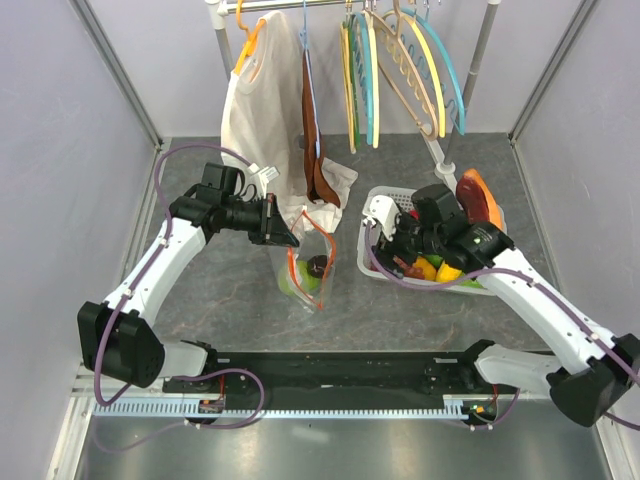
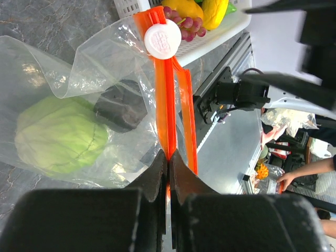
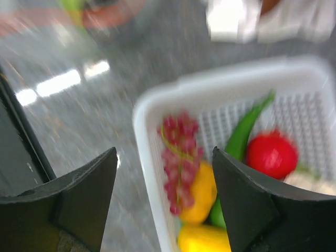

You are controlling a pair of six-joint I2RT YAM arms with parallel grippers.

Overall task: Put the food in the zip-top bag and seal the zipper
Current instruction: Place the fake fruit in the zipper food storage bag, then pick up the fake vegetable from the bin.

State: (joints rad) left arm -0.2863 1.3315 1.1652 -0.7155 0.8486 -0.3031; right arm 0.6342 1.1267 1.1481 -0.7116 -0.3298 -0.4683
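Observation:
The clear zip-top bag hangs near the table's middle, its mouth open. It holds a green cabbage and a dark piece of food. My left gripper is shut on the orange-red zipper, below its white slider, and holds the bag up in the top view. My right gripper is open and empty above the left end of the white basket. Below it lie purple grapes, yellow pieces, a green pepper and a red round fruit.
The white basket stands right of the bag, with an orange and dark red item at its far end. A clothes rail at the back carries a white garment and several coloured hangers. Walls close in both sides.

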